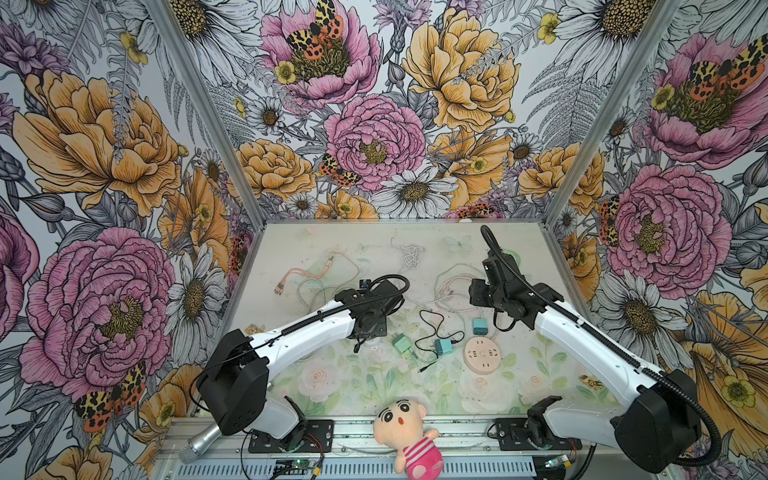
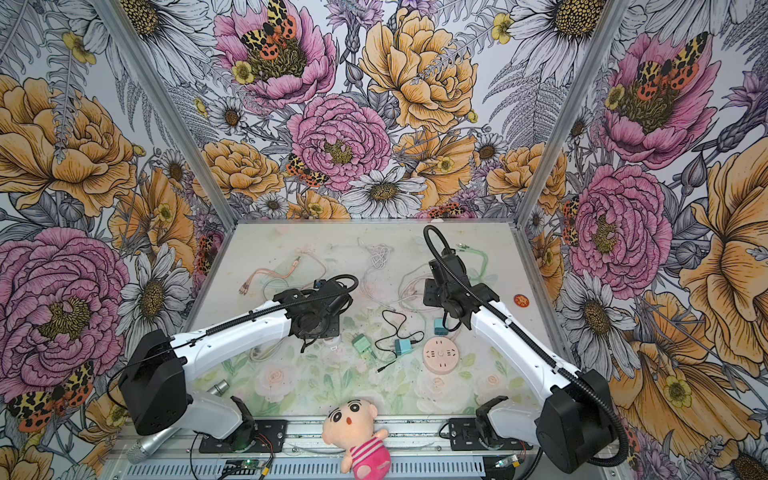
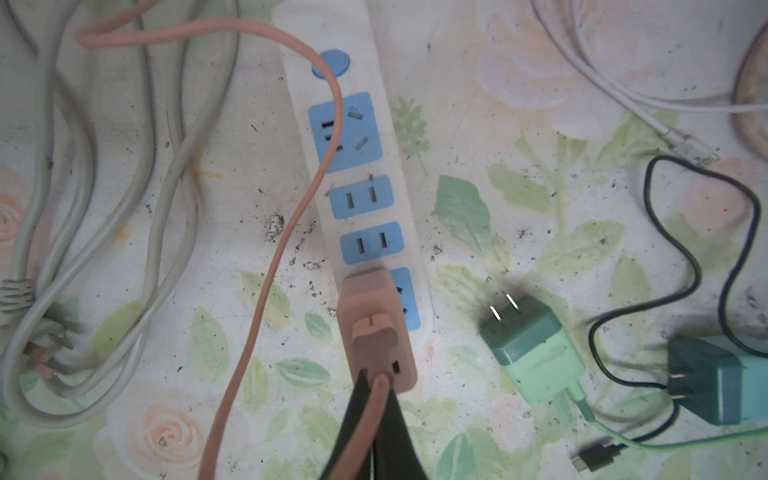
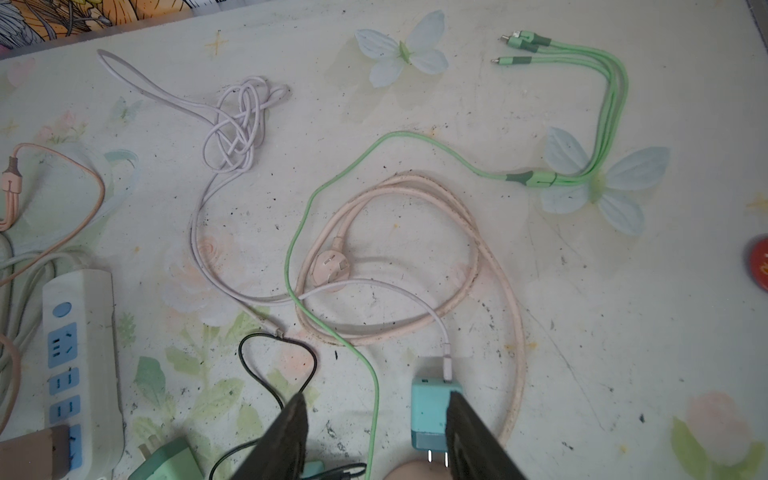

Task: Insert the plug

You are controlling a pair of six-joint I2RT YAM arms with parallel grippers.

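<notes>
At the power strip (image 3: 361,199), left gripper (image 3: 376,386) clamped on the pink cable (image 3: 291,216); right gripper (image 4: 376,399) open.
In both top views the left arm (image 1: 307,330) bends down over the mat (image 1: 291,241) left of centre, the right arm (image 1: 582,332) farther back. The left wrist view shows the cable pinched where it enters the pink plug (image 3: 374,303), which sits on the strip's end socket. The right wrist view shows jaws apart above the mat, one finger (image 4: 473,440) overlapping a blue charger (image 4: 428,411).
</notes>
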